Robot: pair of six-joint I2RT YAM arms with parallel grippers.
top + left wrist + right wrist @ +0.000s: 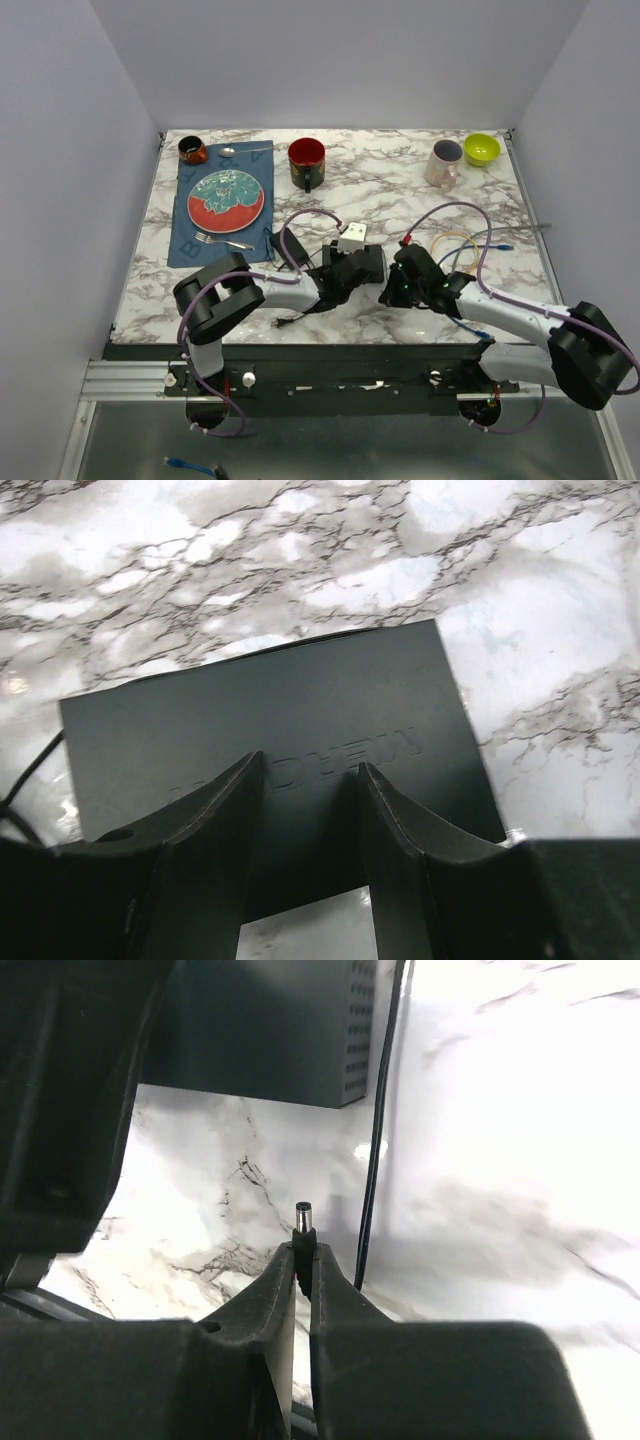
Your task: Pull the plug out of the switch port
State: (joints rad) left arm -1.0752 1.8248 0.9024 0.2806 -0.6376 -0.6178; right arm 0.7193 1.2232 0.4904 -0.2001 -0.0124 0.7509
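Note:
The black switch lies flat at the table's middle front; its top fills the left wrist view. My left gripper is open, its fingers standing over the switch's top near its front edge. My right gripper is shut on the black barrel plug, whose metal tip sticks out past the fingertips. The plug is out of the switch and a short gap lies between them. A thin black cable hangs beside the plug.
The white box just behind the switch is my left arm's wrist camera. Yellow and blue cables lie to the right. A red mug, a plate on a blue mat, a pink mug and a green bowl stand further back.

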